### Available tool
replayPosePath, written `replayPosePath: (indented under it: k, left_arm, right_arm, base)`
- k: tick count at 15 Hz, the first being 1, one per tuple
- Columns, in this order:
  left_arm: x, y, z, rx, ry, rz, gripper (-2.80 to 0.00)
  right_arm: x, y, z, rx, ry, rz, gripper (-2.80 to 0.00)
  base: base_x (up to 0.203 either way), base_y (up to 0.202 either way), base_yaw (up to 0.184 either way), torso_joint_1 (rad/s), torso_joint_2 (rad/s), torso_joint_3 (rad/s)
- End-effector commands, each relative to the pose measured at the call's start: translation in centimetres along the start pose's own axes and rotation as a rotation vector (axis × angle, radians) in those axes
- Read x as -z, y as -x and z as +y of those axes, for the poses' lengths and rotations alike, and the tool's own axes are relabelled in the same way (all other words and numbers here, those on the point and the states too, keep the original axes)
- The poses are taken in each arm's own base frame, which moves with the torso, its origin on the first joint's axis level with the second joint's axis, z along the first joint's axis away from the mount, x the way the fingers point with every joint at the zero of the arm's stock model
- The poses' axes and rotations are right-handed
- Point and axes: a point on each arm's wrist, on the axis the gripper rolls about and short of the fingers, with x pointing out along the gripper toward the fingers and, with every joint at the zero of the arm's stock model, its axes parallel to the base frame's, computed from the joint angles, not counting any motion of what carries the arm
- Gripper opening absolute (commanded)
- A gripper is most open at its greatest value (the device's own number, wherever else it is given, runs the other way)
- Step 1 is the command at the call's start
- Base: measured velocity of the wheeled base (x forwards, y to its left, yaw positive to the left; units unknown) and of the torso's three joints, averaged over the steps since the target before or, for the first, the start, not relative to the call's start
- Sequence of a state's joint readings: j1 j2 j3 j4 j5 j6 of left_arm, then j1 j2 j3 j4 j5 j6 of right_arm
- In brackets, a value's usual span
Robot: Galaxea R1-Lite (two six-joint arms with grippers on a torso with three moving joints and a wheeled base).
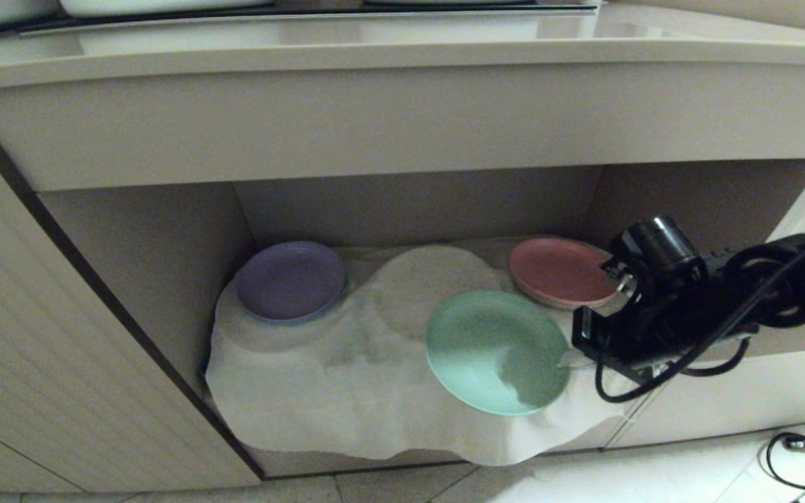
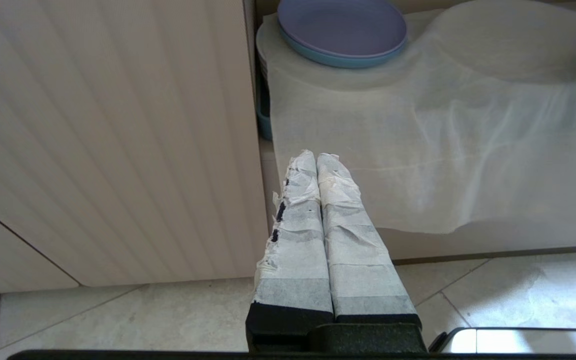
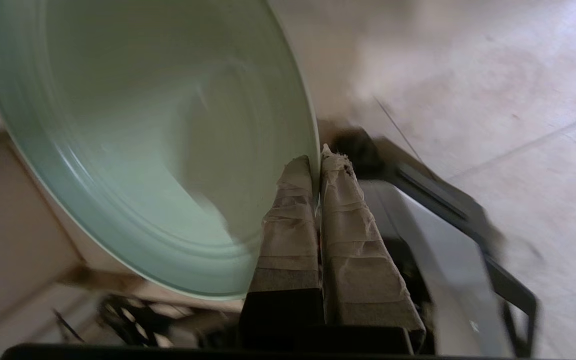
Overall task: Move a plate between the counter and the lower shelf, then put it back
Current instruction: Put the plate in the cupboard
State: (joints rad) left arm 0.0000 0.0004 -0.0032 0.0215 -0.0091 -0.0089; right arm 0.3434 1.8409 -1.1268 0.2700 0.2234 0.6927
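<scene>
The right end effector [image 3: 316, 165] is pinched tight on the edge of the round mint-green plate [image 1: 497, 349]. It holds the plate just in front of the wide beige lower shelf [image 1: 416, 202], over the white thin cloth [image 1: 318, 391]. A purple plate [image 1: 291, 279] and a pink plate [image 1: 560, 271] rest on the shelf. The left end effector [image 2: 316, 160] is clenched shut near the ribbed cupboard door [image 2: 108, 140].

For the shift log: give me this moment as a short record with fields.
held item: mint-green plate, pinched at its rim
right gripper: shut on the plate's edge, in front of the lower shelf
left gripper: shut, empty, parked near the cupboard door
on shelf: purple plate, pink plate
cover: white cloth draped over the shelf front
</scene>
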Motion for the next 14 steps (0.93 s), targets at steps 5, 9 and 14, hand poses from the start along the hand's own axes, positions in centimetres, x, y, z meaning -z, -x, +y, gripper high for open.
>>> replayPosePath:
  k: [5,9,14]
  left_arm:
    - [0.0,0.0,0.0,0.000,0.000,0.000,-2.80]
    - [0.0,0.0,0.0,0.000,0.000,0.000,-2.80]
    - [0.0,0.0,0.0,0.000,0.000,0.000,-2.80]
  right_arm:
    - [-3.1,-3.1,1.7,-0.021,-0.009,-0.024,-2.80]
    - [-4.3,-4.6,2.2,-0.028,-0.006,-0.035,-2.80]
    - [-5.8,-5.7,3.1,-0.047,-0.001,-0.058,-2.80]
  base:
    - [0.000,0.000,0.000,0.000,0.00,0.000]
    - [0.000,0.000,0.000,0.000,0.00,0.000]
    - [0.000,0.000,0.000,0.000,0.00,0.000]
